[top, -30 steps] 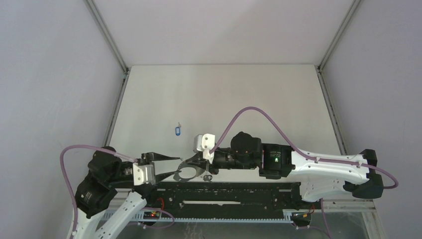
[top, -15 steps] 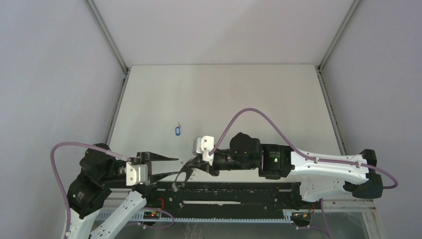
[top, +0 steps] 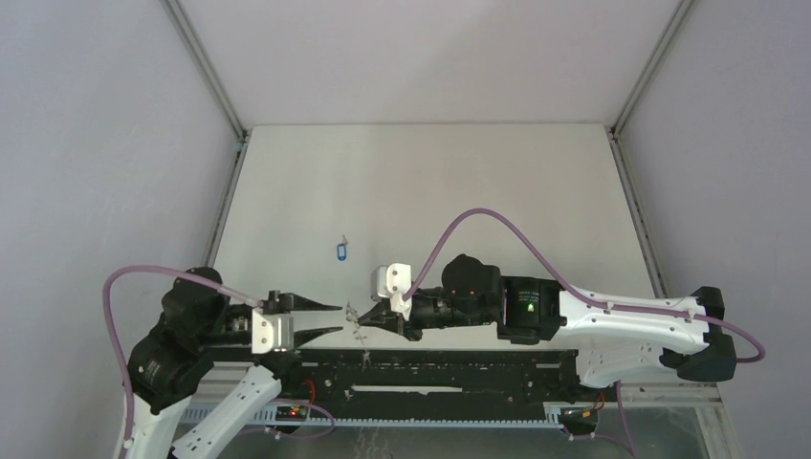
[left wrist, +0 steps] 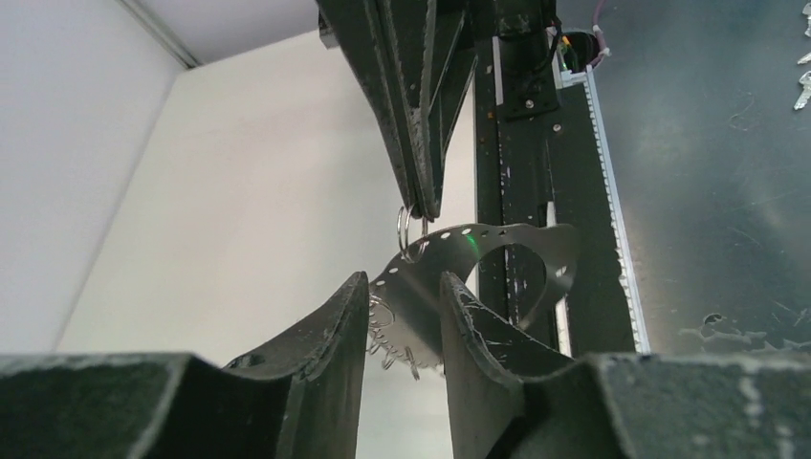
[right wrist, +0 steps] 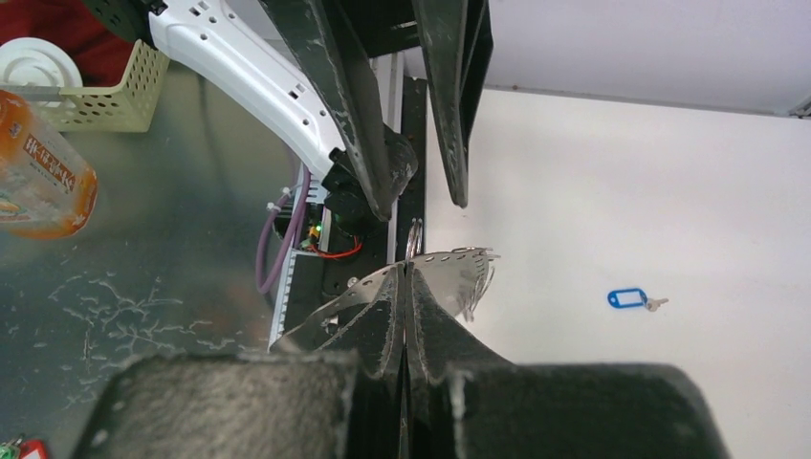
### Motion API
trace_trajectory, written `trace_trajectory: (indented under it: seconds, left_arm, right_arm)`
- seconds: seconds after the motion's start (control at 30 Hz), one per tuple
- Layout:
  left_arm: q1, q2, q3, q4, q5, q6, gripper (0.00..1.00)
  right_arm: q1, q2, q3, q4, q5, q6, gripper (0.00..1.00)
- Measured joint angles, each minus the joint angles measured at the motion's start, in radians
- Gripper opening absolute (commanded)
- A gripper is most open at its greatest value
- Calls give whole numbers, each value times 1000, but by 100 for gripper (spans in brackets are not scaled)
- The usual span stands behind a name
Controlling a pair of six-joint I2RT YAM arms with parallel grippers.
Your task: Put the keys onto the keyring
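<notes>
Right jaws tight on keyring (left wrist: 478, 244) — left jaws apart, just short of it.

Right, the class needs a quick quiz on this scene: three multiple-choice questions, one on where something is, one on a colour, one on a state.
1. Where is the key?
A. Against the far wall
B. On the table, apart from both arms
C. Under the right arm

2. What colour is its tag?
A. Blue
B. Red
C. Green

3. How are the right fingers?
A. Wide open
B. Shut on nothing
C. Shut on the keyring

Answers:
1 B: the key lies alone on the white top, beyond both arms.
2 A: its tag shows blue in the top and right wrist views.
3 C: the right wrist view shows them pinched together on the metal band.
</notes>
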Motion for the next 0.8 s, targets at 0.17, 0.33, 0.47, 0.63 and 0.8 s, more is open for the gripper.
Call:
trace_trajectory:
  seconds: [0.17,0.33,0.47,0.63,0.8]
  left_arm:
    - [0,0,-40,36,-5,-56,36]
    - [0,0,-51,66,4,-108,33]
    - [0,0,-72,92,12,-143,31]
    - [0,0,-82,98,21,-160,27]
    - [0,0,-82,118,35,-177,26]
  right_arm:
    - [0,0,0,1,-7,0,0]
    - [0,0,0,10,-17,0,0]
    - [0,0,0,23,-19,1,0]
    - [0,0,0,26,-22,3,0]
    - [0,0,0,34,-23,4,0]
